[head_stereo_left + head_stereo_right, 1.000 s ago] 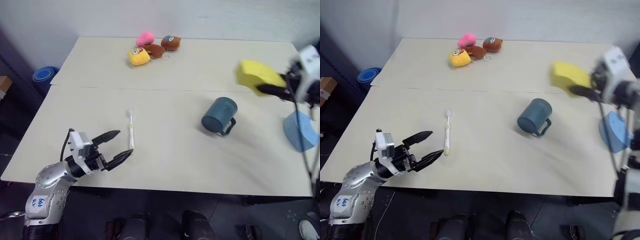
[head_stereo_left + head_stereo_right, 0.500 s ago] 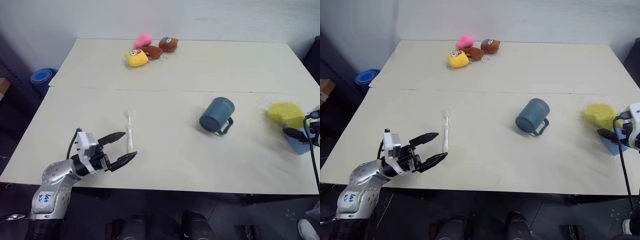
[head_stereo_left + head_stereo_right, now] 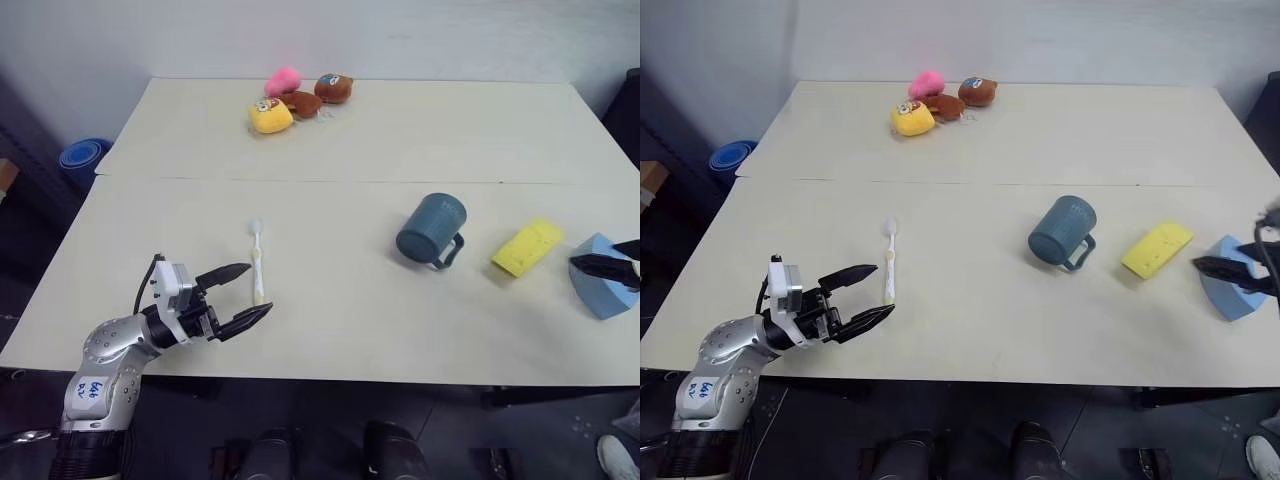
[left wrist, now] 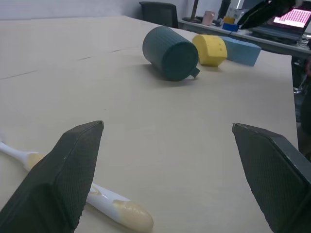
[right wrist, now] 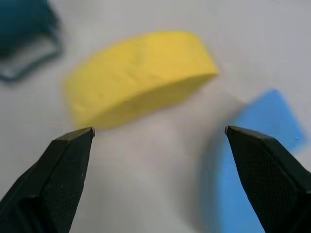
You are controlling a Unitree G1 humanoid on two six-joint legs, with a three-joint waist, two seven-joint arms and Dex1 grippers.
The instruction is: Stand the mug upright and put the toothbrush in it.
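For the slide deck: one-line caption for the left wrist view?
Open left gripper beside the toothbrush; the mug lies on its side ahead, near a yellow block and blue block.

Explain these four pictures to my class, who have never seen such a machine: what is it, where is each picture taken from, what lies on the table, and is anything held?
It is a two-armed robot. Two pictures look down from its head; two look along each wrist's black fingers. On the beige table lie a dark teal mug on its side, a slim white-and-yellow toothbrush, a yellow foam block, a light blue foam block and small plush toys. The left gripper, beside the toothbrush, and the right gripper are open, holding nothing.
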